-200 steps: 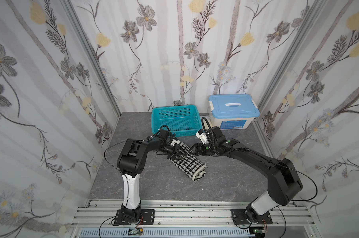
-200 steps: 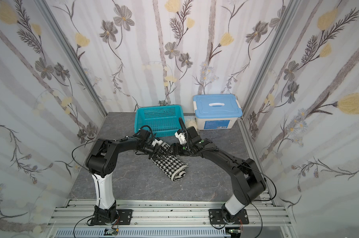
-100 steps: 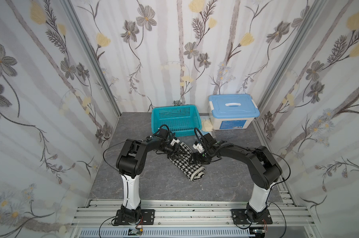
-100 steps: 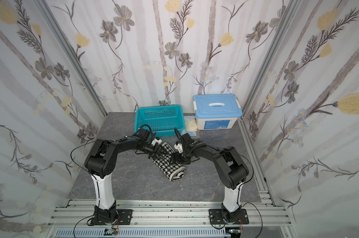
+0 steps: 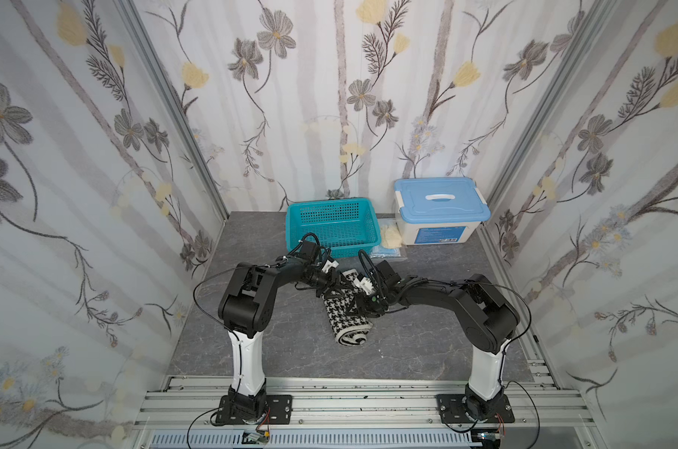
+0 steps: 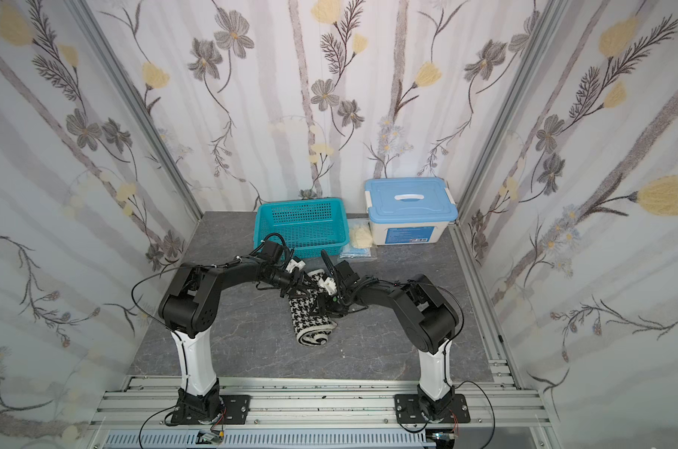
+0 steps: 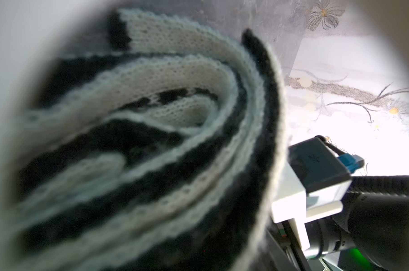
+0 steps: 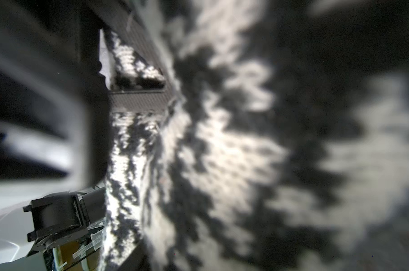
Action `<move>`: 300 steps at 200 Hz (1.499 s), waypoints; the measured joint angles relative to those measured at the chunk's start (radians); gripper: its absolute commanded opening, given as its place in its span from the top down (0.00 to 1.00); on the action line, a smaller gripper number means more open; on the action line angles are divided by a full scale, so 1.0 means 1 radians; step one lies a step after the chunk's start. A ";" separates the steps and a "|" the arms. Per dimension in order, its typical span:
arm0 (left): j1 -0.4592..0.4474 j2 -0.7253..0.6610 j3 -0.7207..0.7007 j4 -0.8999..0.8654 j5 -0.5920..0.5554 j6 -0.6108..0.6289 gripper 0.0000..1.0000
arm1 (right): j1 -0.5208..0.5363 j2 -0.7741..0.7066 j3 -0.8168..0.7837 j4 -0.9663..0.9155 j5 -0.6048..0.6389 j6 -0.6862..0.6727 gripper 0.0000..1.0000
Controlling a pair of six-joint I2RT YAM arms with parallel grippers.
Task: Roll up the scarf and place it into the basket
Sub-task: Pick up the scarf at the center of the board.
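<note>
The scarf (image 5: 349,322) (image 6: 314,322) lies rolled into a thick houndstooth roll on the grey table, a little in front of the teal basket (image 5: 331,204) (image 6: 302,203), which holds nothing. My left gripper (image 5: 335,287) (image 6: 302,287) is shut on the roll's far end. The left wrist view is filled by the scarf's (image 7: 152,140) spiral layers. My right gripper (image 5: 359,307) (image 6: 322,307) straddles the roll's middle from the right, closed onto it. The scarf's (image 8: 222,152) check pattern fills the right wrist view. Parts of a gripper's fingers show in the right wrist view.
A white box with a light blue lid (image 5: 440,210) stands right of the basket. A pale yellow cloth lump (image 5: 391,235) and a flat blue packet (image 5: 388,252) lie between them. Patterned walls close in three sides. Bare table lies to the left and front.
My right gripper has swung in from the roll's right side onto its middle and narrowed its jaws on it. The left gripper has stayed put, but the roll has turned to lie more front to back.
</note>
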 measured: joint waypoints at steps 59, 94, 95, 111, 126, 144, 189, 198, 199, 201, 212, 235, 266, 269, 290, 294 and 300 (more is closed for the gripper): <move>0.043 -0.126 0.060 -0.089 -0.050 0.003 0.13 | 0.008 -0.004 -0.067 0.166 -0.019 0.105 0.52; 0.083 -0.260 0.035 -0.206 -0.079 0.057 0.00 | 0.013 -0.005 -0.084 0.211 -0.018 0.140 0.50; 0.085 -0.266 0.031 -0.211 -0.081 0.059 0.00 | 0.013 -0.005 -0.084 0.211 -0.018 0.140 0.50; 0.095 -0.344 -0.048 -0.257 -0.100 0.082 0.00 | 0.015 -0.006 -0.084 0.214 -0.015 0.148 0.49; 0.107 -0.404 -0.144 -0.278 -0.123 0.085 0.00 | 0.015 -0.006 -0.085 0.218 -0.015 0.156 0.49; 0.114 -0.430 -0.234 -0.281 -0.142 0.079 0.00 | 0.015 -0.006 -0.089 0.232 -0.015 0.166 0.49; 0.113 -0.363 -0.292 -0.161 -0.154 0.036 0.09 | 0.018 -0.002 -0.104 0.279 -0.019 0.182 0.50; 0.113 -0.339 -0.293 -0.124 -0.154 0.020 0.09 | 0.019 0.003 -0.109 0.303 -0.025 0.189 0.50; 0.113 -0.335 -0.293 -0.119 -0.154 0.019 0.09 | 0.019 0.004 -0.110 0.307 -0.026 0.189 0.50; 0.113 -0.329 -0.293 -0.112 -0.154 0.019 0.09 | 0.019 0.005 -0.112 0.312 -0.027 0.189 0.50; 0.110 -0.300 -0.293 -0.081 -0.154 0.007 0.09 | 0.020 0.011 -0.119 0.338 -0.035 0.194 0.50; 0.104 -0.247 -0.299 -0.033 -0.153 0.000 0.10 | 0.020 0.016 -0.155 0.419 -0.050 0.209 0.50; 0.086 -0.201 -0.309 0.043 -0.076 -0.006 0.16 | 0.021 0.023 -0.170 0.468 -0.062 0.228 0.50; 0.084 -0.198 -0.310 0.051 -0.070 -0.007 0.17 | 0.021 0.024 -0.170 0.470 -0.063 0.231 0.50; 0.068 -0.173 -0.326 0.120 -0.032 -0.026 0.28 | 0.021 0.034 -0.171 0.493 -0.077 0.244 0.50; 0.066 -0.169 -0.330 0.135 -0.026 -0.031 0.31 | 0.021 0.035 -0.171 0.497 -0.079 0.244 0.50; 0.064 -0.164 -0.336 0.153 -0.022 -0.037 0.39 | 0.021 0.037 -0.171 0.501 -0.081 0.245 0.50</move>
